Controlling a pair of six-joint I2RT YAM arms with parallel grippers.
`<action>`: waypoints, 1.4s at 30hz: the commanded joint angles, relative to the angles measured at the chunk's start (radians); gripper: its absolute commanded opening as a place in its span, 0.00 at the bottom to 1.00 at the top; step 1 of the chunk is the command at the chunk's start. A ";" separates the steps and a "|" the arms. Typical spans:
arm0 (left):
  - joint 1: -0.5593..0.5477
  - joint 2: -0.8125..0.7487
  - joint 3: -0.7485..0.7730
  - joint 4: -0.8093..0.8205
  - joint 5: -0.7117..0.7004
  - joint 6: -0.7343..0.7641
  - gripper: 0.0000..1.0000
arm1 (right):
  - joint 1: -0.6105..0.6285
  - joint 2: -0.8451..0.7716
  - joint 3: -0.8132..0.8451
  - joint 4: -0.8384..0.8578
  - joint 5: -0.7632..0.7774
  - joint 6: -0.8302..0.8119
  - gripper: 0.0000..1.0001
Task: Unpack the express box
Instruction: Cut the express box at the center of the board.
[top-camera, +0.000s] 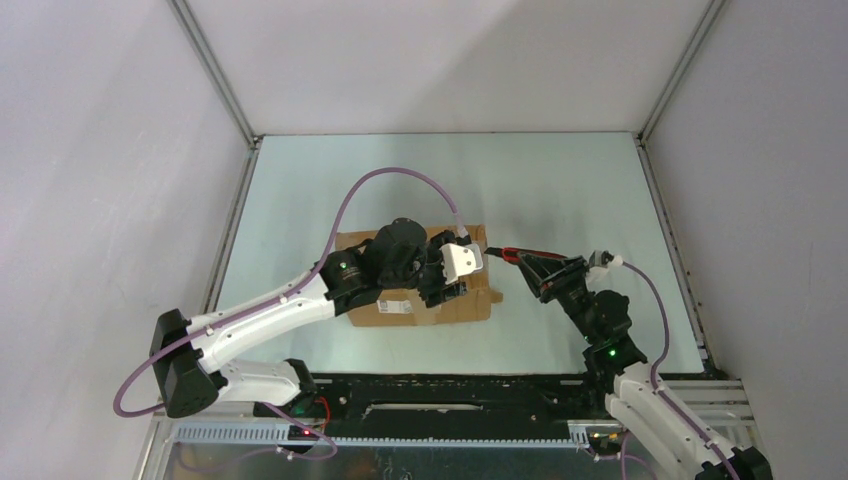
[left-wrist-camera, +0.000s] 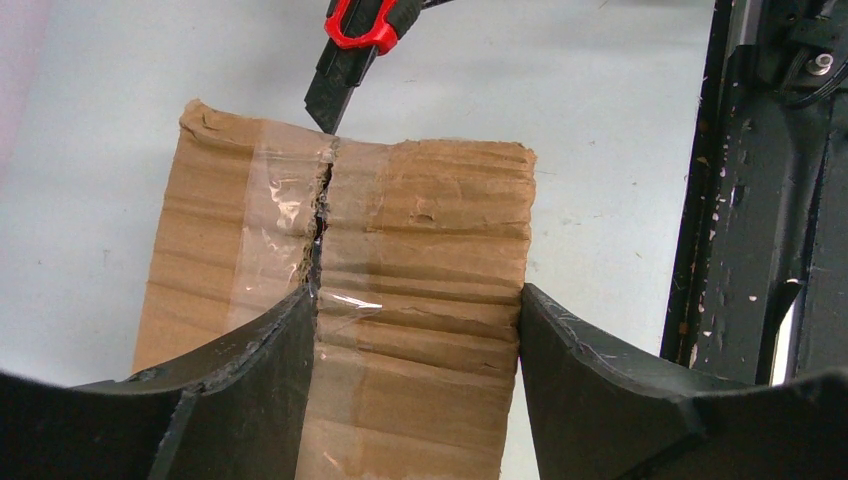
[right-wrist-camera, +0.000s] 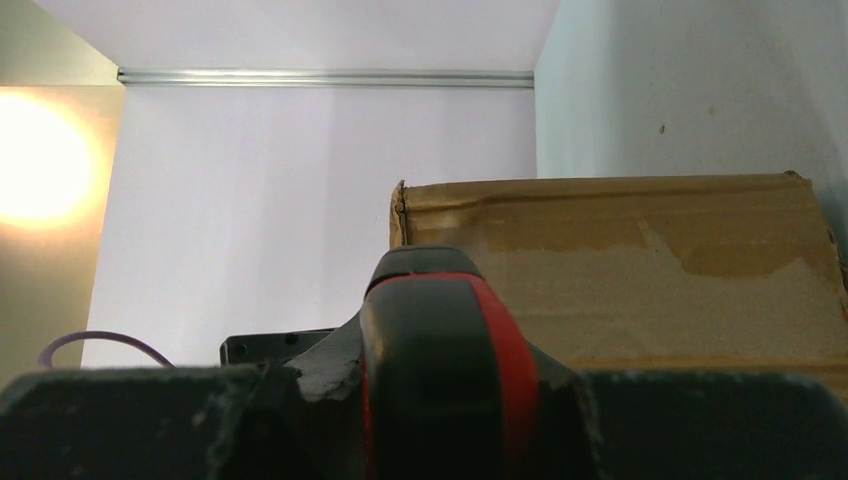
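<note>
The express box, brown cardboard with a white label on its near side, lies mid-table under my left arm. In the left wrist view its taped top seam is slit along the far part. My left gripper is spread over the box. One finger rests at the seam and the other sits beside the box's right edge. My right gripper is shut on a red-handled utility knife. The knife's tip is at the far end of the seam. The right wrist view shows the knife handle in front of the box.
A black rail runs along the table's near edge and shows in the left wrist view. White enclosure walls stand on the left, back and right. A purple cable loops over the table behind the left arm.
</note>
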 joint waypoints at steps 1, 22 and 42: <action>0.000 -0.002 0.021 0.075 0.035 0.021 0.00 | 0.020 0.022 0.014 0.104 -0.022 0.003 0.00; -0.030 0.086 0.120 0.038 0.126 0.110 0.00 | 0.176 0.238 0.027 0.271 -0.020 -0.020 0.00; 0.002 -0.164 -0.197 0.275 0.040 0.140 0.00 | 0.078 -0.507 0.042 -0.570 -0.080 -0.132 0.00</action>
